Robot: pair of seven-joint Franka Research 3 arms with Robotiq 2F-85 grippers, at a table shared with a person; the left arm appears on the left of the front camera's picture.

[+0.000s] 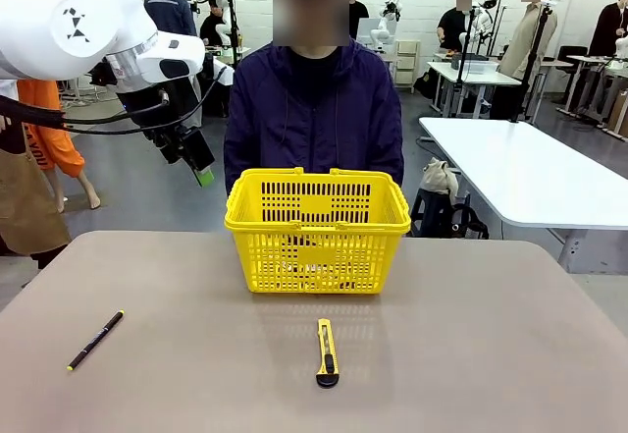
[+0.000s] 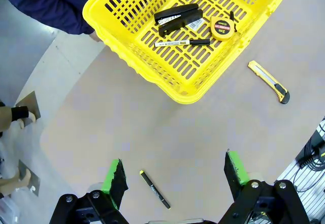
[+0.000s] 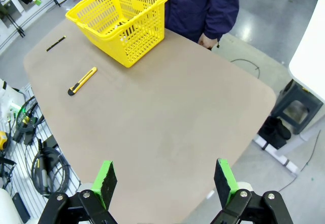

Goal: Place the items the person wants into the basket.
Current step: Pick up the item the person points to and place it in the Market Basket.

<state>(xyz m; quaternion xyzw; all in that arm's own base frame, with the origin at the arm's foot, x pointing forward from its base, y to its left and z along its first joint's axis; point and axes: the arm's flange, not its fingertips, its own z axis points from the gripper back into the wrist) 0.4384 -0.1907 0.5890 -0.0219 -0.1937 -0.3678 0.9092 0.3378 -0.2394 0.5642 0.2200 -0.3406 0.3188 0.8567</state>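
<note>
The yellow basket (image 1: 316, 229) stands at the table's far middle, in front of the person (image 1: 314, 109) in the dark jacket. In the left wrist view the basket (image 2: 127, 31) holds the round yellow tape measure (image 2: 222, 28) and the white marker (image 2: 182, 42) beside a black stapler (image 2: 177, 17). My left gripper (image 1: 201, 171) hangs high over the table's far left, open and empty; its green pads (image 2: 116, 176) stand wide apart. My right gripper (image 3: 165, 179) is open too, high above the table's right part, far from the basket (image 3: 122, 21).
A thin black pen (image 1: 95, 340) with a yellow-green tip lies at the front left, and a yellow-and-black utility knife (image 1: 327, 352) lies in front of the basket. White tables (image 1: 530, 173) and other people stand behind on the right.
</note>
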